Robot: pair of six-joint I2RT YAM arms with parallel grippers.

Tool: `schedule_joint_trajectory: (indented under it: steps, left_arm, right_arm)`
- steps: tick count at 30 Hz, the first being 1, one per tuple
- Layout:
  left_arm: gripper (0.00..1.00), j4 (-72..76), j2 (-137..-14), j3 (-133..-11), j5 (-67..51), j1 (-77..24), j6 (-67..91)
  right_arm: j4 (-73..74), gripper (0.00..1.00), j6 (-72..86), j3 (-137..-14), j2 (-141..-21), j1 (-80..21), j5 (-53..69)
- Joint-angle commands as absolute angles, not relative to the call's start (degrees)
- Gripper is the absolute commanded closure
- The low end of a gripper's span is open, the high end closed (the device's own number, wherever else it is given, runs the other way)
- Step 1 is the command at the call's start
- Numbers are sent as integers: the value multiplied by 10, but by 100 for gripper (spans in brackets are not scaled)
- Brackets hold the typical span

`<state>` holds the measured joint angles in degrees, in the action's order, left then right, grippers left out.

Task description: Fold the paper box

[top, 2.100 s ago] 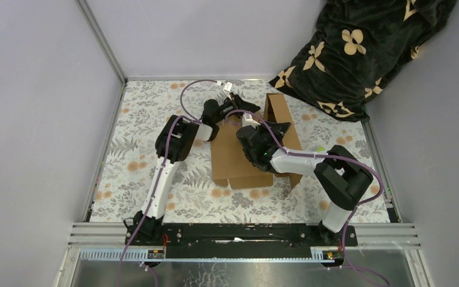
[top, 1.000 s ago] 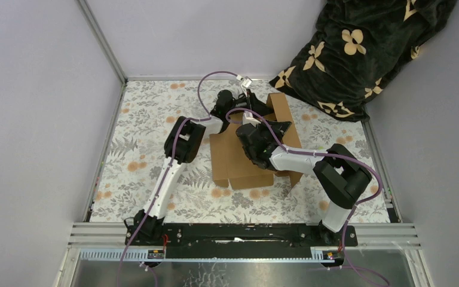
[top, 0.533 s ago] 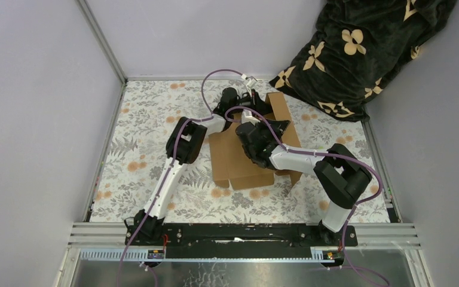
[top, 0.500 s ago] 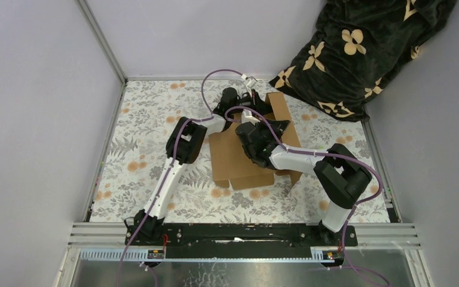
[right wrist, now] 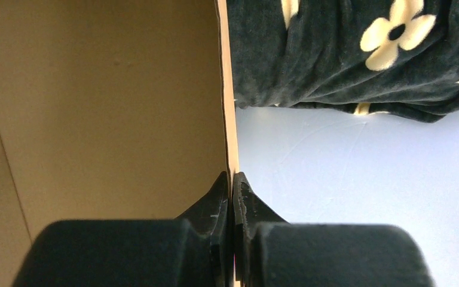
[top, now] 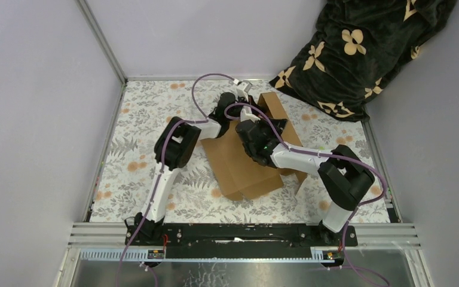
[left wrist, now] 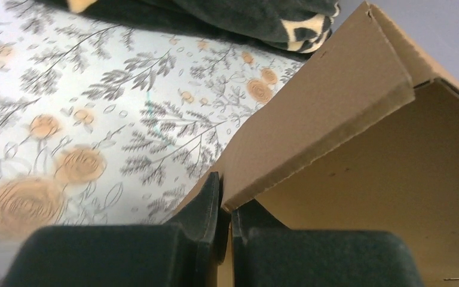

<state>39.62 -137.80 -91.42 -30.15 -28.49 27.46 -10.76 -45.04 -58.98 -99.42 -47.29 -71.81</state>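
The paper box (top: 245, 164) is a brown cardboard sheet lying part folded on the floral cloth, with one panel (top: 273, 106) standing up at its far end. My left gripper (top: 243, 105) reaches that far end. In the left wrist view the left gripper (left wrist: 226, 200) is shut on the corner of a raised flap (left wrist: 334, 113). My right gripper (top: 253, 124) is over the far right part of the box. Seen from the right wrist, the right gripper (right wrist: 232, 179) is shut on the thin edge of an upright panel (right wrist: 107, 101).
A dark blanket with cream flowers (top: 364, 48) is heaped at the back right, close behind the box. Grey walls enclose the floral cloth (top: 143, 143) on the left, the back and the right. A metal rail (top: 245, 233) runs along the near edge.
My left gripper has closed on the flap at the box's far end. The box has turned on the cloth, its near end swinging right. The right gripper has kept its hold.
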Motion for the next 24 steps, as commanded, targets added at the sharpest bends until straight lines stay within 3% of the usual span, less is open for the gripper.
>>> schedule_joint_trajectory:
  steps: [1,12,24]
  left_arm:
    - [94,319,-1327,-832,-232,-297,298]
    - [95,359,-1228,-665,-63,-351,260]
    - [91,435,-1182,-573,15,-384,255]
  right_arm:
    - [-52,100,-316,-568,-1009,-483,-541]
    - [-30,99,-261,-558,-984,-489,-525]
    - [-14,93,-249,-567,-946,-494,-516]
